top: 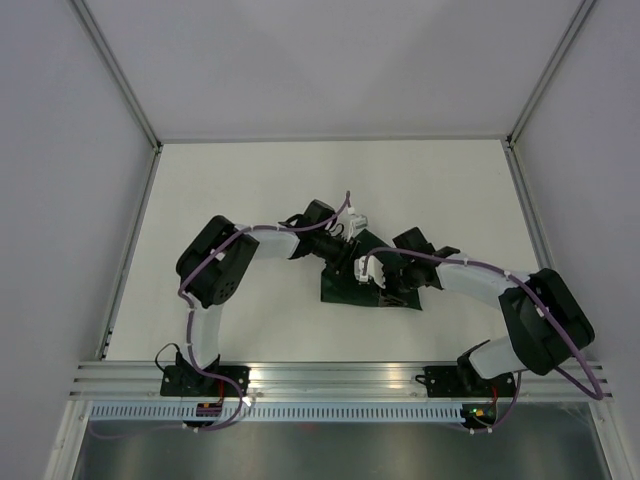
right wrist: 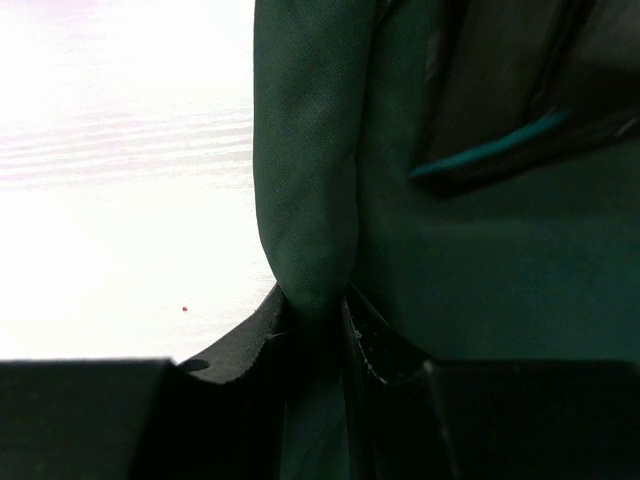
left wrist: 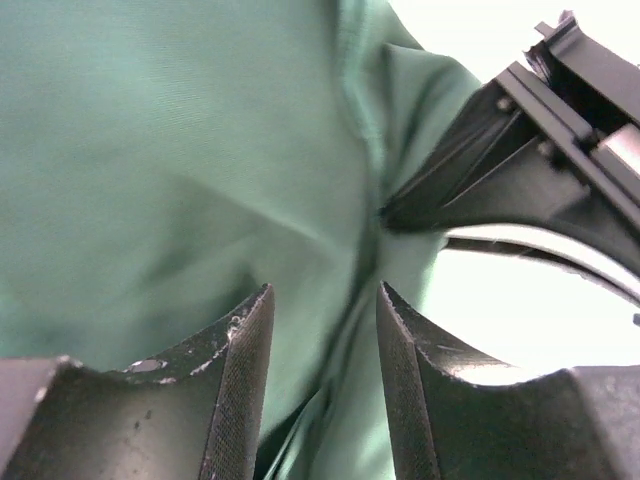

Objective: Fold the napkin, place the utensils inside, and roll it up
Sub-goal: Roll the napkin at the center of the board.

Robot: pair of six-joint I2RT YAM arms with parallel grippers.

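Napkin location: the dark green napkin (top: 345, 288) is lying on the white table (top: 250, 190), near the middle of the surface and slightly right of centre, with both arms reaching in over it.
Napkin condition: the cloth is sitting bunched and folded rather than flat. In the right wrist view one edge is standing up as a rounded, rolled fold, with table showing to its left and more cloth to its right.
Left gripper: the left gripper (left wrist: 322, 295) is hovering low over the middle part of the napkin. Its jaws are standing clearly apart, with green cloth showing through the gap. The pads (left wrist: 245, 360) are not pressing on any fold, so this gripper is holding nothing.
Right gripper: the right gripper (right wrist: 315, 300) is working at the near right part of the napkin. Its jaws are squeezing together on the lower end of the rolled fold, and the cloth is filling the narrow gap between the pads (right wrist: 365, 335).
Gripper spacing: the two grippers are operating just beside each other. In the left wrist view the right gripper's fingers are pinching a crease in the napkin just ahead of the left gripper's jaws.
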